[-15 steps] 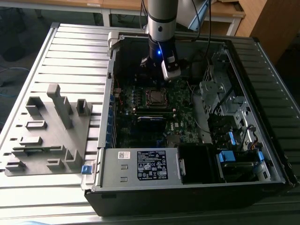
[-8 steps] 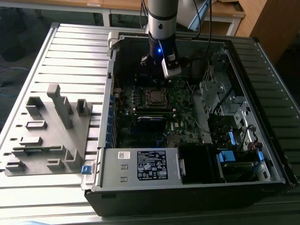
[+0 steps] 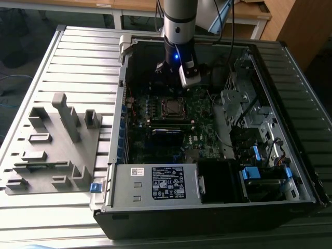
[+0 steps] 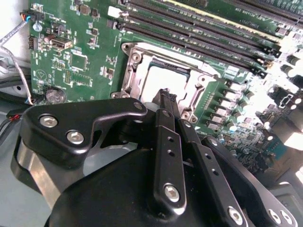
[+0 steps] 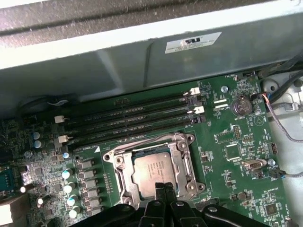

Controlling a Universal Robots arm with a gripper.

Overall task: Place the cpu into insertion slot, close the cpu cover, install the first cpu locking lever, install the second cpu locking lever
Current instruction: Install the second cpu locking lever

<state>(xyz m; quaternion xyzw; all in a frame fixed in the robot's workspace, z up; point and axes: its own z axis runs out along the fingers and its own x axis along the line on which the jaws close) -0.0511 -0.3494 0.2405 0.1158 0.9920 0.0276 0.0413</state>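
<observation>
The cpu [image 5: 152, 172] [image 4: 163, 78] lies grey and flat in the insertion slot [image 3: 171, 107] on the green board. Around it the silver cpu cover [image 5: 142, 147] [image 4: 134, 71] lies flat, its window framing the chip. My gripper [image 5: 164, 188] [image 4: 165, 96] hovers just off one edge of the socket with its black fingers pressed together and nothing between them. In the exterior view the arm [image 3: 179, 31] reaches down into the open computer case just behind the socket. I cannot make out how the locking levers stand.
Long black memory slots [image 5: 128, 118] [image 4: 199, 28] run beside the socket, next to the grey case wall [image 5: 142, 61]. A coin battery [image 5: 241, 105] and loose cables [image 5: 284, 123] sit nearby. A grey fixture plate [image 3: 52, 145] lies at the exterior view's left of the case; a drive cage [image 3: 249, 104] stands at its right.
</observation>
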